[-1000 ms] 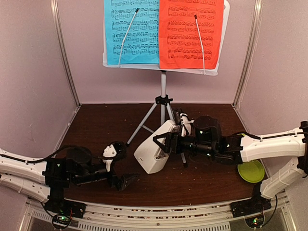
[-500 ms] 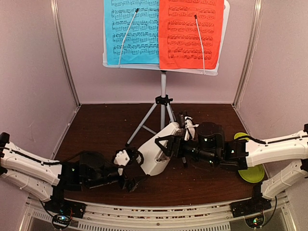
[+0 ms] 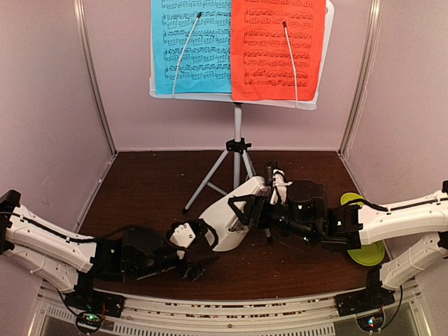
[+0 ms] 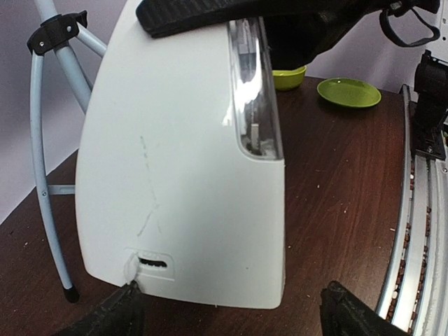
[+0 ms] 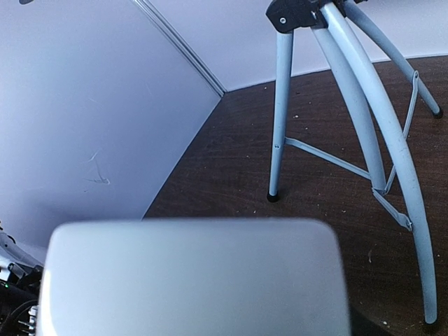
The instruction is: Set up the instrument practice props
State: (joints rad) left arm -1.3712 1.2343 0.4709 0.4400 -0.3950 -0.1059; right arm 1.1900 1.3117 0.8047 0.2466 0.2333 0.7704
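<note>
Dark brown wooden surface (image 3: 147,185) within pale pink walls (image 3: 49,105); right claw (image 3: 240,210) clasps the tilted metronome (image 3: 222,229), left claw (image 3: 199,266) spread wide.

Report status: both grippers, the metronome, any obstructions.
Left gripper open, facing the metronome base. Right gripper shut on the metronome, which is tilted. Tripod legs close behind it.
</note>
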